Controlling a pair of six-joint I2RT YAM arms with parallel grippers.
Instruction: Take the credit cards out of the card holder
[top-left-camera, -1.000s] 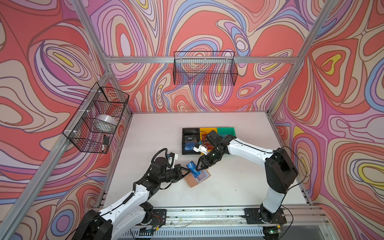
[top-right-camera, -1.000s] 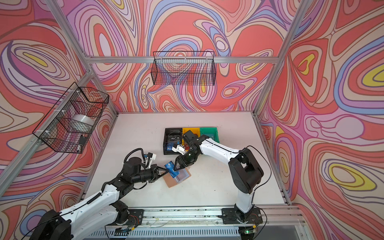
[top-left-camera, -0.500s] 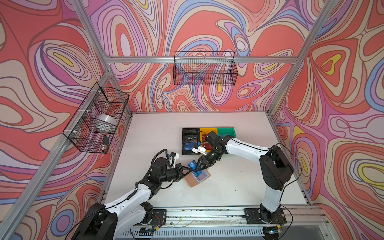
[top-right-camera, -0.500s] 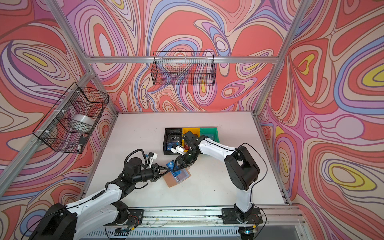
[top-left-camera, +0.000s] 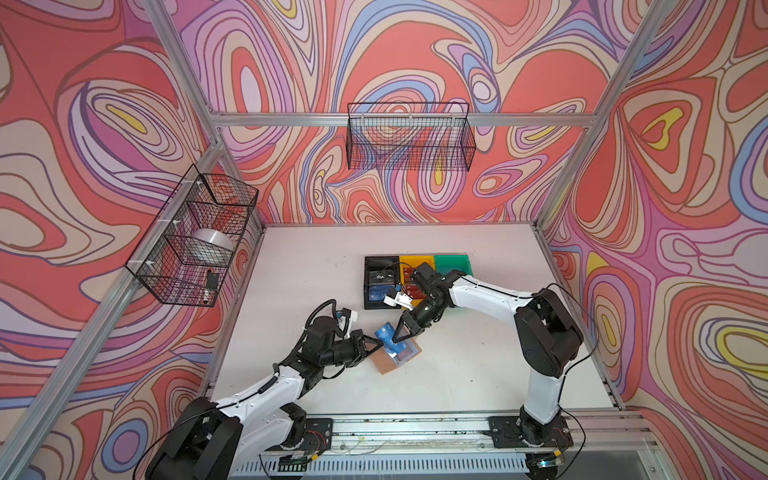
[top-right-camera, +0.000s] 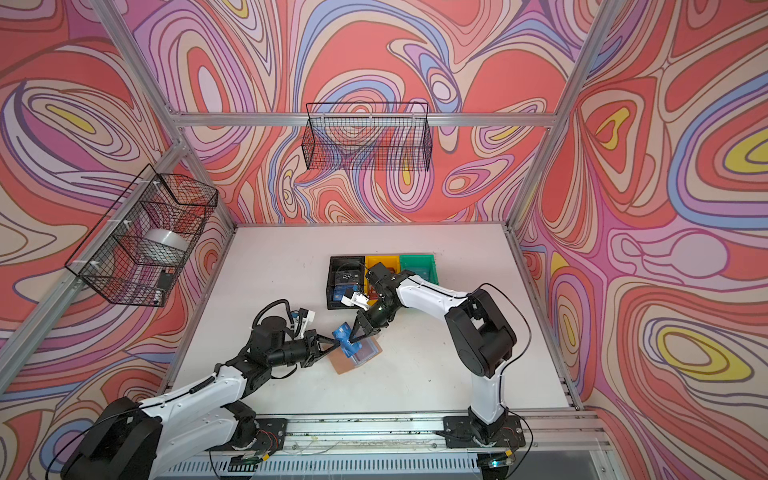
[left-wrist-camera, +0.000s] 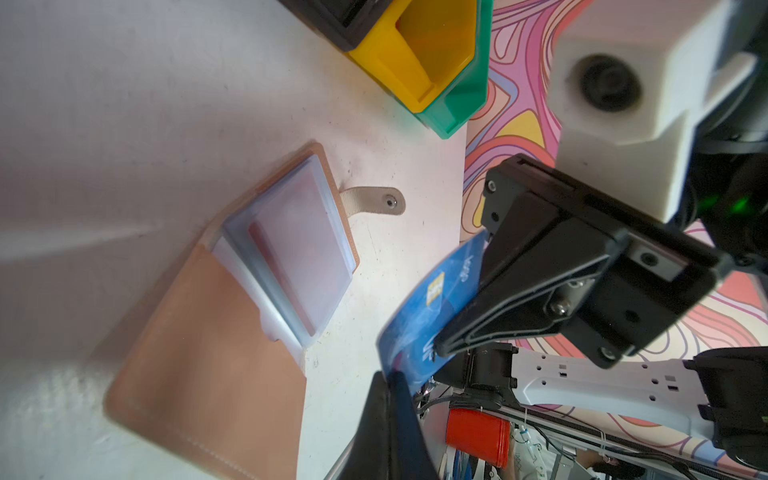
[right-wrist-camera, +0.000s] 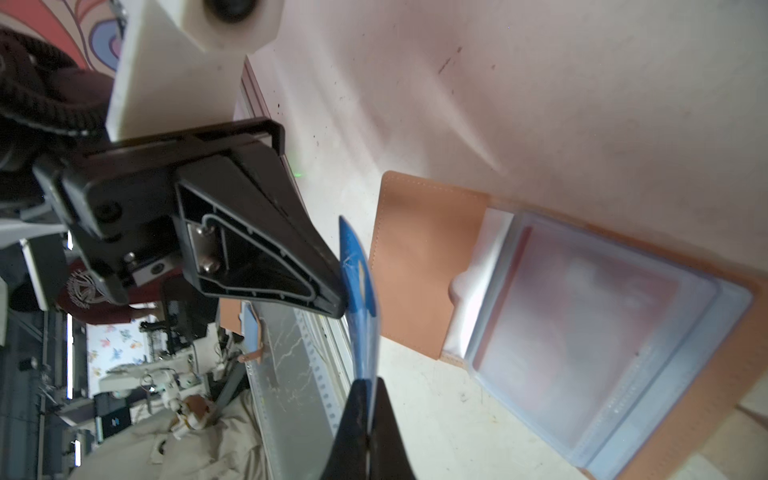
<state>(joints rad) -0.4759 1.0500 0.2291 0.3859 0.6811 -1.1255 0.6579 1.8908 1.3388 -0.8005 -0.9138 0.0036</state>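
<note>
Blue card (left-wrist-camera: 432, 299) pinched at opposite edges by left gripper (left-wrist-camera: 390, 380) and right gripper (right-wrist-camera: 368, 384), both clamped tight; holder (left-wrist-camera: 199, 345) lies open on table (top-left-camera: 457, 365), free room around

Black bin (top-left-camera: 380, 262), yellow bin (top-left-camera: 415, 262) and green bin (top-left-camera: 451, 262) sit abreast on the table (top-left-camera: 311, 266) (wire basket (top-left-camera: 409, 137) above).

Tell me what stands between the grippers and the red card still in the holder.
Only its clear sleeve covers the red card in the open card holder; nothing else lies over it. Both the left gripper and right gripper are shut on the blue card.
</note>
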